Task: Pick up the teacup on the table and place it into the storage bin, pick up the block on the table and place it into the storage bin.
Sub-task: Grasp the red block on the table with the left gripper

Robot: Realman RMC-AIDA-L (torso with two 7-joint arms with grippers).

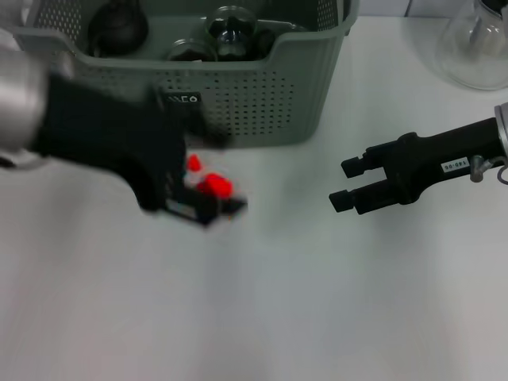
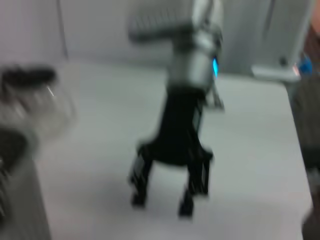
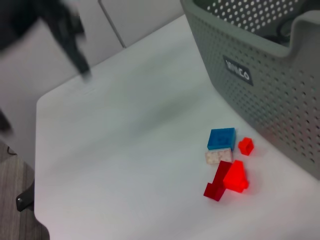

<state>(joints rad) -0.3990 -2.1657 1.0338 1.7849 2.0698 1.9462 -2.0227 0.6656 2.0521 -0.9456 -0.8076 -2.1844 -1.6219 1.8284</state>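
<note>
**Cup apparently binned, blocks still on the table**

Dark round items visible inside the storage bin (image 1: 262,95), one perhaps the teacup; hard to confirm. Small cluster of blocks (image 3: 226,165) lying on the table (image 1: 317,302) just in front of the bin's labelled wall: blue, pale, dark red, bright red. Left gripper (image 1: 178,190) blurred above that cluster; fingers open. Right gripper (image 1: 349,184) off to the side, fingers apart, holding nothing. Block step judged unfinished.

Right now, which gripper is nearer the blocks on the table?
Left. The left gripper hangs directly over the blocks in front of the storage bin; the right gripper sits well off to their right, fingers apart.
</note>
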